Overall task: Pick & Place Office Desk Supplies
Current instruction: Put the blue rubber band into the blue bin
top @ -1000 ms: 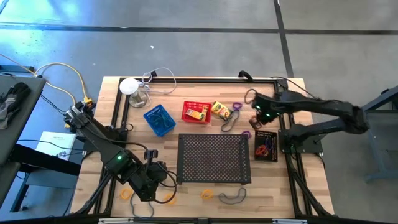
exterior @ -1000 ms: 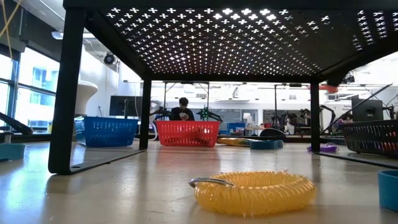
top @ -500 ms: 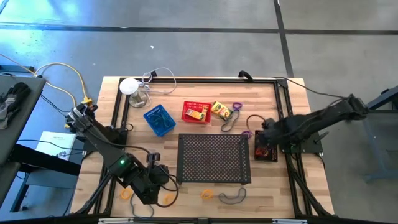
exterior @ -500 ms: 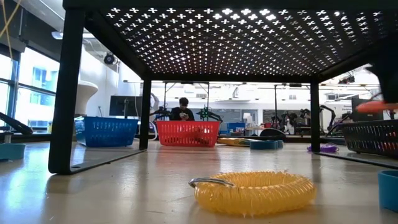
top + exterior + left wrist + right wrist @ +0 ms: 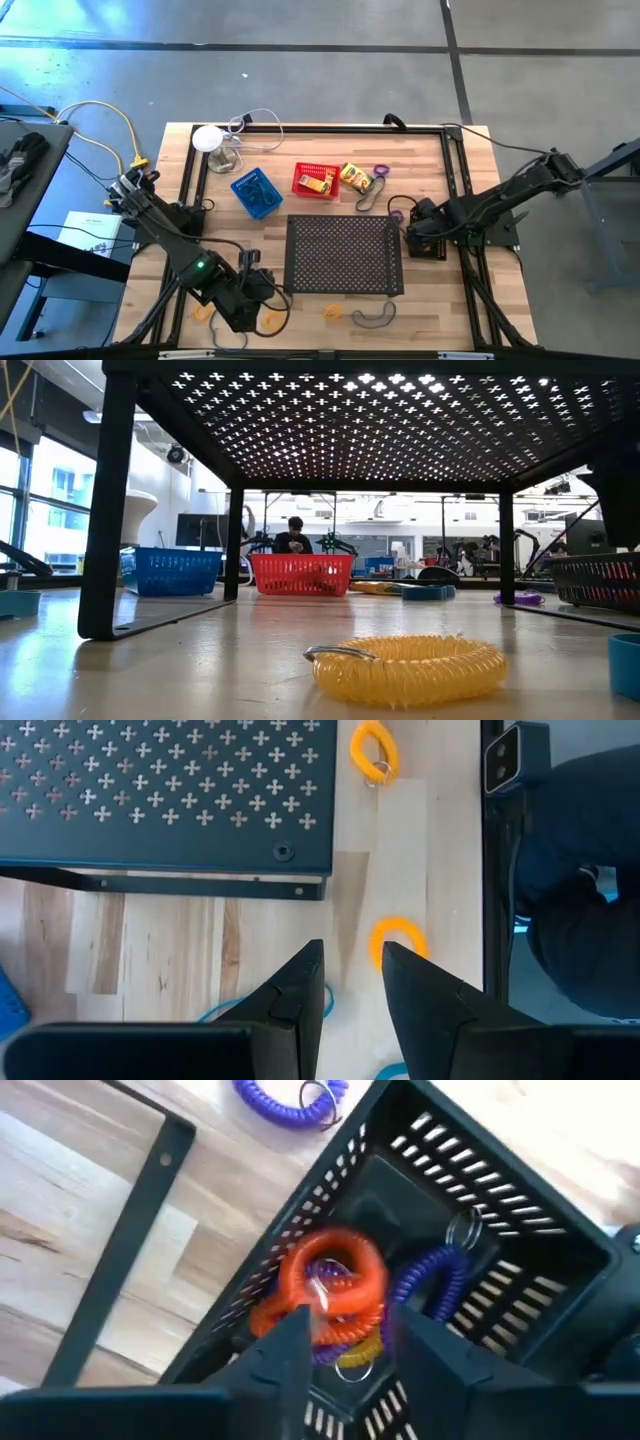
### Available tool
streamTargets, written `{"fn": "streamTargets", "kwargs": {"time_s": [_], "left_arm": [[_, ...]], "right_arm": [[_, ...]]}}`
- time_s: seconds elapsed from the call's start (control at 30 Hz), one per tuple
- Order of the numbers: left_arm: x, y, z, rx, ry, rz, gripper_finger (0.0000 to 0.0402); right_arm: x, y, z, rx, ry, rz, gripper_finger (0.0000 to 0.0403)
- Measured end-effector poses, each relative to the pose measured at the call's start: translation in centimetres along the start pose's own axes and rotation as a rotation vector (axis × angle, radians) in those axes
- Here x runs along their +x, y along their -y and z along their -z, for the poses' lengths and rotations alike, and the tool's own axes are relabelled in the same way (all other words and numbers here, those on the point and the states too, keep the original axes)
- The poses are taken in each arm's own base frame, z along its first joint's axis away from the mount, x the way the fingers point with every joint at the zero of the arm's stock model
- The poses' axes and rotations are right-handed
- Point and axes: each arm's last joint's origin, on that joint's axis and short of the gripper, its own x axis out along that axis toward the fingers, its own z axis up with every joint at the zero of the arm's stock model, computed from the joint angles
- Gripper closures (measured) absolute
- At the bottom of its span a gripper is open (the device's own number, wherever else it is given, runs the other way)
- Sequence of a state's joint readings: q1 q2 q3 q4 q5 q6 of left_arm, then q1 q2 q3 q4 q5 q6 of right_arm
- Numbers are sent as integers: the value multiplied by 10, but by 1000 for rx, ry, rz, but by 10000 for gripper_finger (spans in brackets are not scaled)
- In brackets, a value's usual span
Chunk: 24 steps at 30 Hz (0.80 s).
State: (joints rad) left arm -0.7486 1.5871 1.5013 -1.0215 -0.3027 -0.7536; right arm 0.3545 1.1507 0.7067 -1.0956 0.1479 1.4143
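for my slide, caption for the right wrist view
Right gripper open over the black mesh basket, orange coil loop on the pile.

Pale wooden table (image 5: 320, 310) edged by a dark frame, carrying a large black perforated tray (image 5: 343, 255) on legs at the middle. Behind that tray, side by side: blue basket (image 5: 255, 193), red basket (image 5: 315, 181), yellow crayon box (image 5: 355, 177), a purple loop (image 5: 381, 171) and a dark loop (image 5: 368, 197), plus a white disc (image 5: 207, 138) with clear cable at the far left corner. Black basket (image 5: 428, 240) beside the tray's right edge; yellow loop (image 5: 332, 312), grey loop (image 5: 372, 318) and orange loops (image 5: 270, 320) along the near edge.
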Motion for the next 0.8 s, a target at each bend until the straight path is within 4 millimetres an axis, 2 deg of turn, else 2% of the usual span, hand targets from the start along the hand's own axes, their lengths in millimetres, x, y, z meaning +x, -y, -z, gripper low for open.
{"fn": "streamTargets", "kwargs": {"time_s": [0.1, 0.2, 0.37, 0.6, 0.7, 0.8], "left_arm": [[0, 0, 0, -1, 2, 1, 303], [0, 1, -1, -4, 12, 9, 303], [-1, 6, 0, -2, 30, 28, 303], [3, 24, 6, 38, 83, 53, 303], [12, 35, 7, 58, 104, 65, 303], [23, 46, 8, 59, 123, 84, 303]], "right_arm": [[-11, -2, -2, 11, 6, -31, 259], [-31, -11, -2, -9, 30, -104, 262], [-80, -32, 4, -103, 184, -326, 283], [-137, -72, 40, -460, 476, -842, 314], [-148, -87, 57, -624, 565, -989, 321], [-149, -104, 73, -790, 633, -1075, 324]]}}
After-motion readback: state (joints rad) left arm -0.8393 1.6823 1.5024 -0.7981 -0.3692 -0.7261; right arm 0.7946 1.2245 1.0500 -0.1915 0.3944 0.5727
